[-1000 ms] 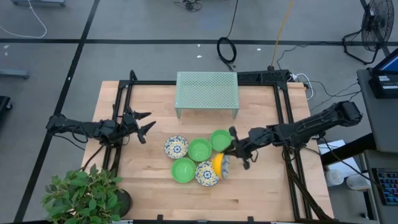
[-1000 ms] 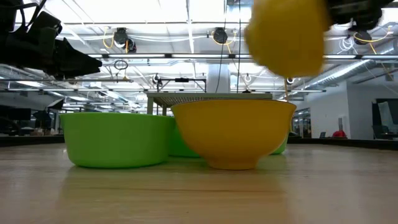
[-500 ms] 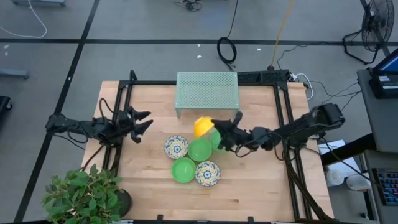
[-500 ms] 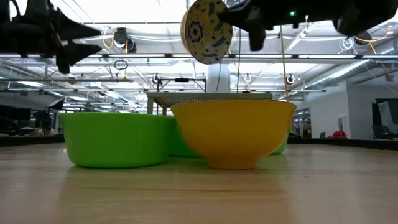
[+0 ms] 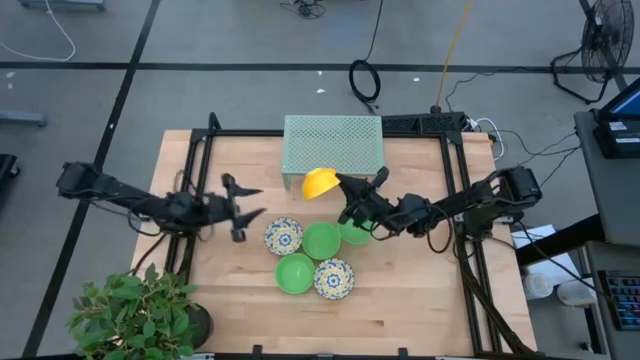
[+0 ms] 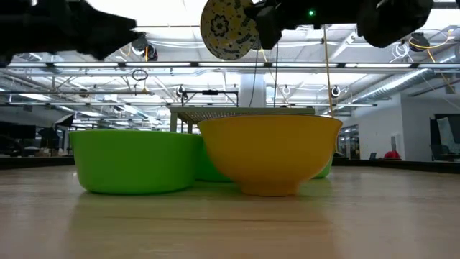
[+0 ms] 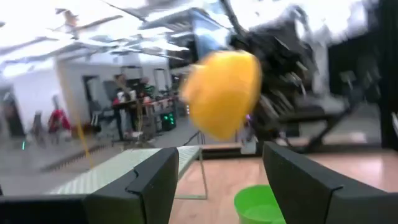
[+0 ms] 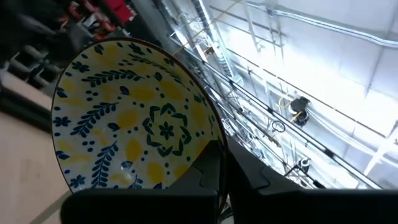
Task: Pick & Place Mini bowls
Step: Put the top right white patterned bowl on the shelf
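table [image 5: 420, 300] | five bowls [image 5: 312, 258] empty | right gripper [image 5: 345, 200] jaws clamp floral bowl [image 5: 320, 183]

table [image 5: 420, 300] | on it: bowls [image 5: 310, 258], mesh rack [image 5: 333, 146], plant [image 5: 135, 310]

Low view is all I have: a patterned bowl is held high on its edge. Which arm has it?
Observer: The right gripper. From above, it is shut on the rim of the held bowl, which is yellow outside.
Operator: Where over the table is it?
Observer: At the front edge of the mesh rack, past the cluster of bowls lying on the wood.
Operator: And the left arm?
Observer: The left gripper is open and empty. It hovers beside the floral bowl at the cluster's left end, apart from it.
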Robot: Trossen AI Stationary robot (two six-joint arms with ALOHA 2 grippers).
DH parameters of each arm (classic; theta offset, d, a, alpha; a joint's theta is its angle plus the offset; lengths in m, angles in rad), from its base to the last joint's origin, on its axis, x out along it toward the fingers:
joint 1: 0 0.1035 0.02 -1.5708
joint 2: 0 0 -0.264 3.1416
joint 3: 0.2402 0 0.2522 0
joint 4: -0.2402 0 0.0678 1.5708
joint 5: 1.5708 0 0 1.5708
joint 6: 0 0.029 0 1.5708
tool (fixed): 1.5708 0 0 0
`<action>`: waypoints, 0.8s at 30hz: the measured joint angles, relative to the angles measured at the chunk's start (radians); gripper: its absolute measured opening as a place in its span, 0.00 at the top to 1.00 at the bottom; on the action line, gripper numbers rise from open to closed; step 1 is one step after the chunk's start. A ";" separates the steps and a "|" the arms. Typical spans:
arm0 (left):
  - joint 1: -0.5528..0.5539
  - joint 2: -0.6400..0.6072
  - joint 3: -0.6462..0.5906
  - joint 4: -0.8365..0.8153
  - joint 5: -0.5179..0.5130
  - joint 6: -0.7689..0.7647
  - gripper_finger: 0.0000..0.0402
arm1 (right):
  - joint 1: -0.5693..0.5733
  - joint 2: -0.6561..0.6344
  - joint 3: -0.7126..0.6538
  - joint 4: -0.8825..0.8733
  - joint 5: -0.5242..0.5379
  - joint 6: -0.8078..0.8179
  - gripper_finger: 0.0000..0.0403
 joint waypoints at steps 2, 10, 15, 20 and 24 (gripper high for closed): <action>-0.014 0.124 0.087 -0.004 -0.001 0.108 0.41 | -0.013 0.000 0.001 0.005 -0.029 0.017 1.00; -0.039 0.567 0.492 -0.011 -0.357 0.480 0.41 | -0.035 0.000 0.003 0.024 -0.067 0.031 0.99; -0.039 0.702 0.632 -0.010 -0.598 0.583 0.41 | -0.036 -0.001 0.003 0.036 -0.045 0.025 0.99; -0.040 0.732 0.671 -0.012 -0.702 0.617 0.41 | -0.035 0.000 0.003 0.030 -0.069 0.042 0.99; -0.044 0.729 0.671 -0.011 -0.720 0.613 0.41 | -0.034 0.000 0.003 0.025 -0.069 0.056 0.99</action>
